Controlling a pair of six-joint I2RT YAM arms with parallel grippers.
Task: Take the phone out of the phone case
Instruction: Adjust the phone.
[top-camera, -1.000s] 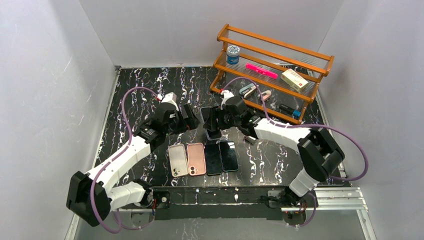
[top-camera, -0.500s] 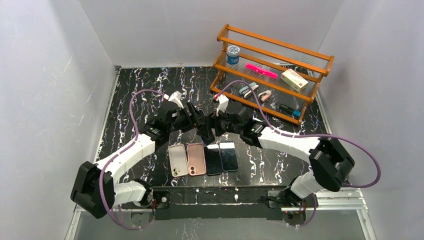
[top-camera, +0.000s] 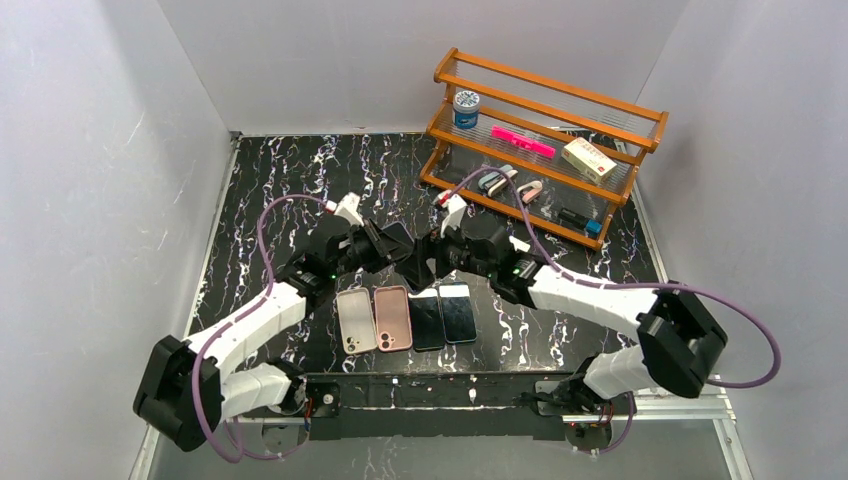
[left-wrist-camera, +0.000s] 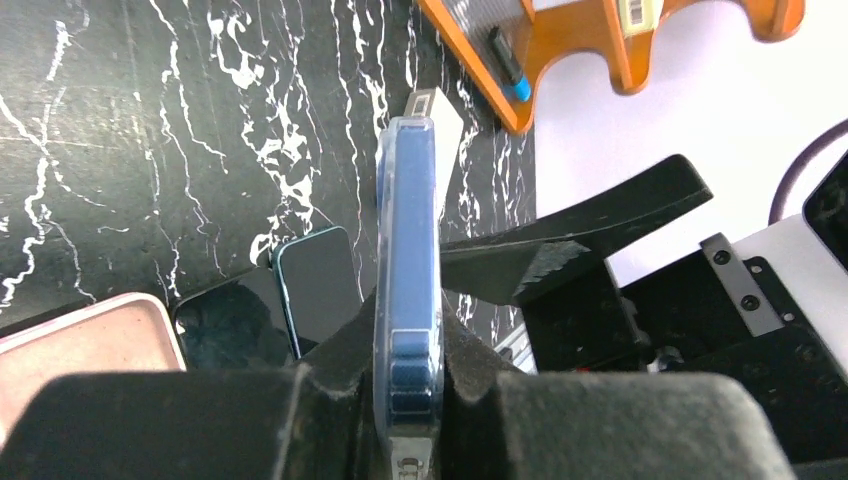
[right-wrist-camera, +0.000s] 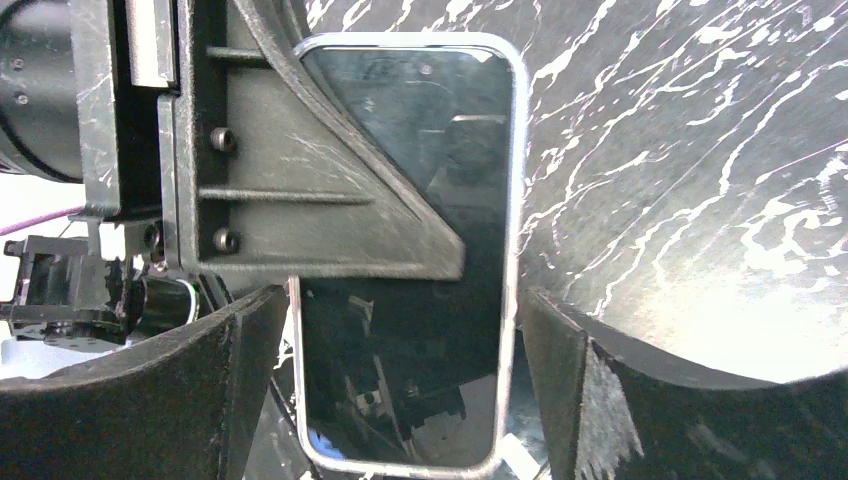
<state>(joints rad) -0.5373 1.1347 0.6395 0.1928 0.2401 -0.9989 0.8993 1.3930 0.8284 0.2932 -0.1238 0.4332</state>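
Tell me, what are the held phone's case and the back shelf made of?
The phone case looks like soft clear plastic: bluish, see-through edge. The shelf looks like varnished wood, glossy orange-brown, with clear panels, perhaps acrylic.

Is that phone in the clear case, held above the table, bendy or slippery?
Probably stiff: the black-screened phone in its clear case juts out straight though the left gripper clamps only part of it. The glossy screen looks slippery and likely fragile.

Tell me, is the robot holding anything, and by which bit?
Yes. The left gripper pinches the cased phone by its front and back faces, near the middle of one long side. The right gripper stands open astride its long edges.
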